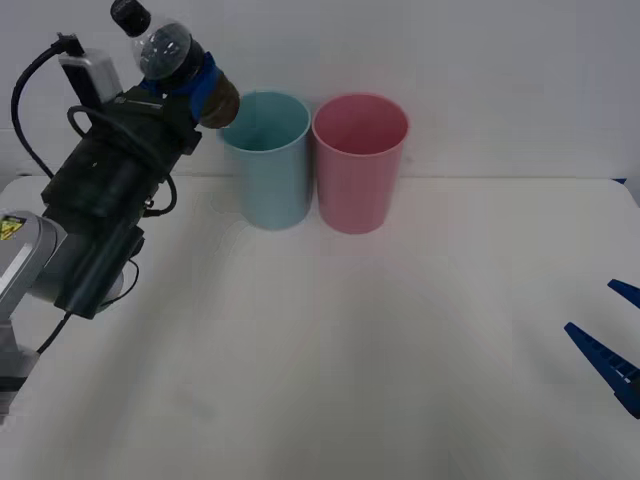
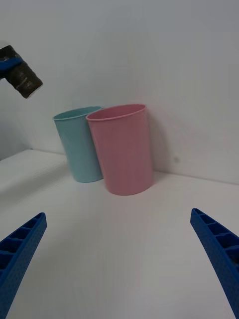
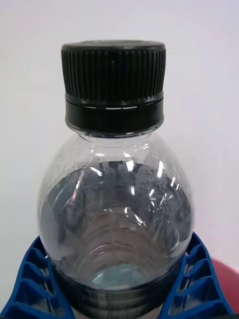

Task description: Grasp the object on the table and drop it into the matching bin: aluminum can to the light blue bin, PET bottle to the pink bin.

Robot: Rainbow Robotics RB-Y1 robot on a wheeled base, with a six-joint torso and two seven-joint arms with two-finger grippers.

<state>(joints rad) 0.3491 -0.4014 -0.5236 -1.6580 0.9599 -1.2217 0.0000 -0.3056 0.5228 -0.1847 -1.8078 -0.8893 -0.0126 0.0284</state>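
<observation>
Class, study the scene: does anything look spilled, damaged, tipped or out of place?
Nothing stands out. The light blue bin and pink bin stand upright, side by side. The left gripper holds the capped PET bottle aloft, tilted; nothing has spilled.

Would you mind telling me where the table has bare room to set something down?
The table is bare in front of the light blue bin and pink bin, between the left gripper holding the PET bottle and the open right gripper. Only the touching bins crowd the back.

Overhead front and low right-wrist views share both bins [image 1: 315, 160].
</observation>
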